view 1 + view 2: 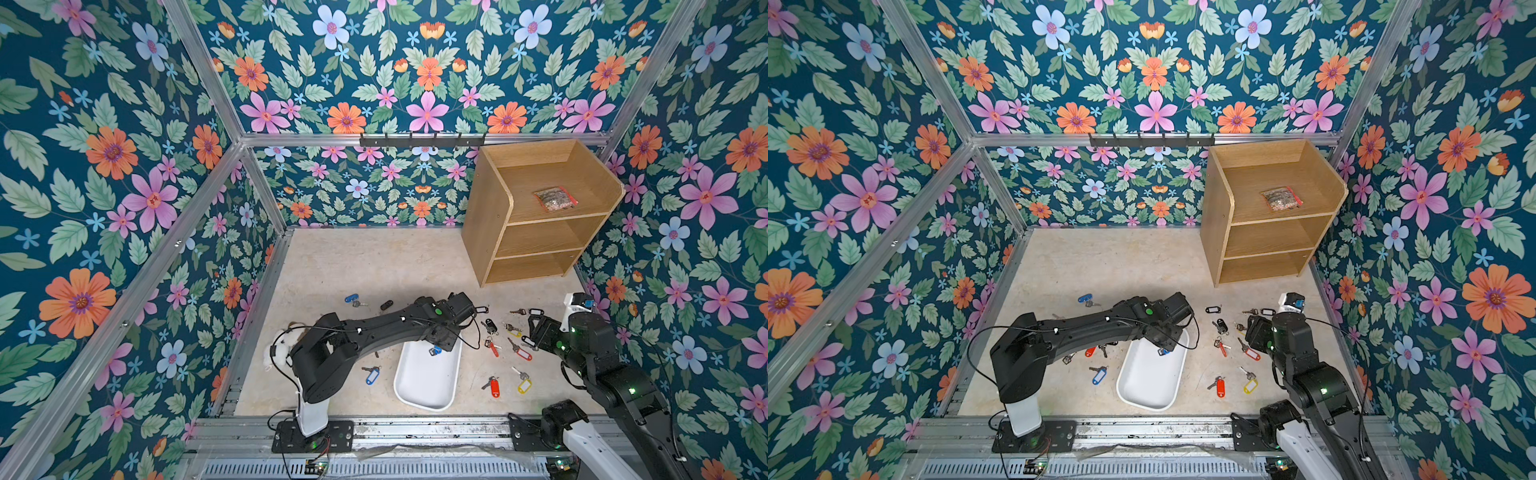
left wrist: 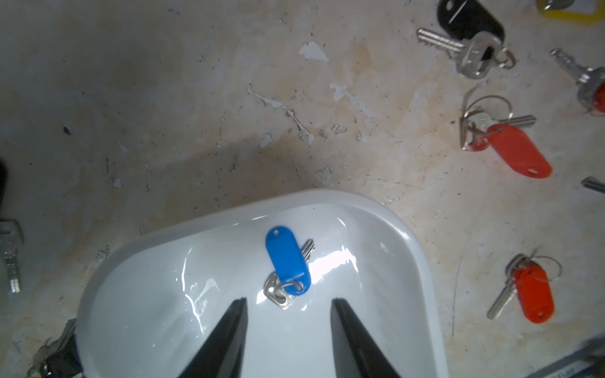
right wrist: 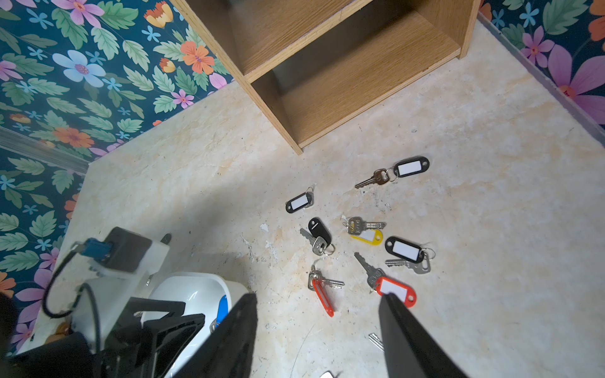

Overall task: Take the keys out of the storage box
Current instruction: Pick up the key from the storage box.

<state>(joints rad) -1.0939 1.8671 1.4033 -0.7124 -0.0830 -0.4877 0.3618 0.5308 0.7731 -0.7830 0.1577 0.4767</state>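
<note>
Lying lengthwise in storage box (image 2: pixel 406 242): blue-tagged key (image 2: pixel 287 258)

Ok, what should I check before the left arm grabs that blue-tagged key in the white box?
1. Blue-tagged key lies inside the storage box: ok.
2. Left jaws open, with the key's head between them: not yet.
3. Left jaws low enough to pinch it: not yet.
4. Right jaws open, empty, away from the box: ok.
5. No other key visible in the box: ok.
</note>
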